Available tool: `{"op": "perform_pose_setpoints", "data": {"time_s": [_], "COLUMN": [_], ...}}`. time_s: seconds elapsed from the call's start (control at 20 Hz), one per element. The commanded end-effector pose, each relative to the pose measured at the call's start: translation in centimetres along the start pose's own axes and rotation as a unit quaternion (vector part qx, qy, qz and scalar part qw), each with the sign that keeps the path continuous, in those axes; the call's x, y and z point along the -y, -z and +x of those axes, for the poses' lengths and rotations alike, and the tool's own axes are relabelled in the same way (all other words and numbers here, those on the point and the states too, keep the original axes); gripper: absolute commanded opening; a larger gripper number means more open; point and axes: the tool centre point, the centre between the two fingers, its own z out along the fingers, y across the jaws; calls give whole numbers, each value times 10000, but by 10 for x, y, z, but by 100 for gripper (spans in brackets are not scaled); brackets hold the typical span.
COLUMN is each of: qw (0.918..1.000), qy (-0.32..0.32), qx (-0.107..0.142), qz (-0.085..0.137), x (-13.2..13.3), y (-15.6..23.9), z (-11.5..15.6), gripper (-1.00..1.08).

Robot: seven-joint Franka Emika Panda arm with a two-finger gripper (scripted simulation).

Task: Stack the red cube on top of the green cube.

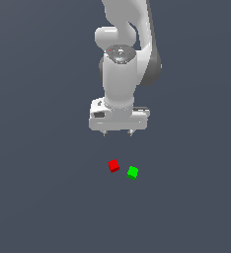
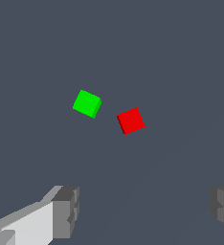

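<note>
The red cube (image 1: 113,165) lies on the dark grey floor, and the green cube (image 1: 133,172) sits close beside it toward the exterior view's right, with a small gap between them. Both also show in the wrist view, red cube (image 2: 131,120) and green cube (image 2: 87,103), each resting flat and apart from the other. My gripper (image 1: 118,133) hangs well above the cubes, nearly over the red one, pointing down. It is open, its fingers (image 2: 66,210) spread wide with nothing between them.
The white arm (image 1: 120,74) rises from the gripper toward the top of the exterior view. The flat dark grey floor (image 1: 48,197) stretches on all sides, with no other objects in view.
</note>
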Motion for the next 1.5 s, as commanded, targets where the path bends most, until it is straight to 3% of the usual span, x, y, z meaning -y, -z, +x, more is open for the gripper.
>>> {"op": "perform_pose_setpoints", "data": {"time_s": [0.0,0.7,1.45], "qw": [10000,9983,9841], "qy": [0,582,1751], "qx": [0,85,260], "qz": [0,41,108], "x": [0,-8,-17], "y": [0,-42,-126], "z": [0,15,47], "gripper": [100,100,100]}}
